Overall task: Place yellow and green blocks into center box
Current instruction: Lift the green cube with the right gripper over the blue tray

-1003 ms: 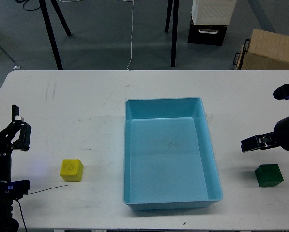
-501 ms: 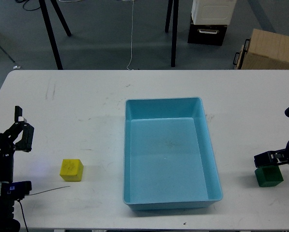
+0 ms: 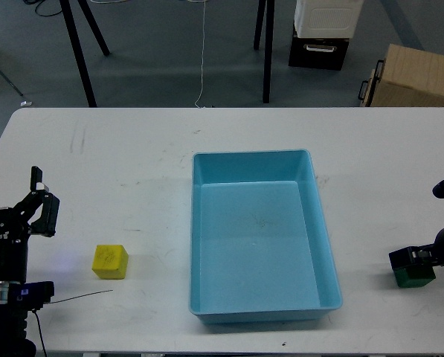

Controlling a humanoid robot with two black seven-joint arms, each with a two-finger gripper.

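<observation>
A yellow block (image 3: 109, 261) sits on the white table (image 3: 132, 163) at the front left. My left gripper (image 3: 42, 201) is open and empty, a little up and to the left of it. A green block (image 3: 420, 277) sits at the front right, partly covered by my right gripper (image 3: 405, 260), which is low against the block's left upper side. Its fingers look like one dark mass, so I cannot tell whether it is open or shut. The light blue box (image 3: 251, 157) stands in the middle and is empty.
A thin black wire (image 3: 76, 297) lies on the table in front of the yellow block. Beyond the table's far edge are black stand legs (image 3: 80, 52), a black and white crate (image 3: 322, 33) and a wooden cabinet (image 3: 413, 74).
My right gripper has moved down and to the right, from above and left of the green block to right against it. My left gripper has shifted slightly right and down.
</observation>
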